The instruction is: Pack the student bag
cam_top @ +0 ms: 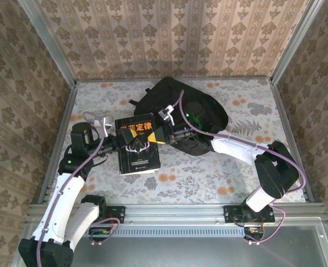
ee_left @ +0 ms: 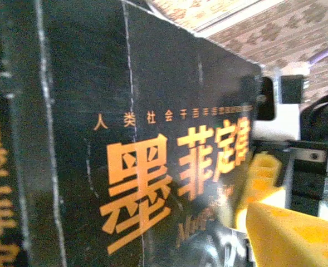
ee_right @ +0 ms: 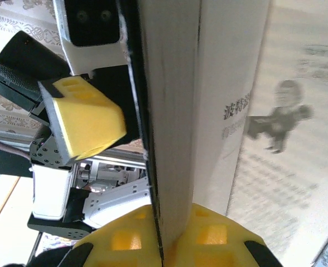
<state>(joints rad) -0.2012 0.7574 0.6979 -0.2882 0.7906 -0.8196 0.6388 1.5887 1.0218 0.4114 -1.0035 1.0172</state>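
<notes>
Student bag (cam_top: 200, 105), worktop (cam_top: 236, 167) far edge: probably soft, floppy, grab fabric rim; right gripper (ee_right: 161, 233) pinching book (cam_top: 137, 143), left gripper (cam_top: 114, 136) unclear.

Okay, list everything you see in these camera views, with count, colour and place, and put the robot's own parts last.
soft black fabric backpack: one, black, far middle of the table.
black book with orange title lettering: one, black and orange, between the two arms, near-left of the backpack.
floral tablecloth: one, pale with orange and grey flowers, covering the table.
patterned wallpaper walls: three, beige-brown, left, far and right sides.
aluminium rail: one, silver, near edge.
left arm: one, white and black, near left; jaws at the book's left edge, grip unclear.
right arm: one, white and black, near right; jaws shut on the book.
</notes>
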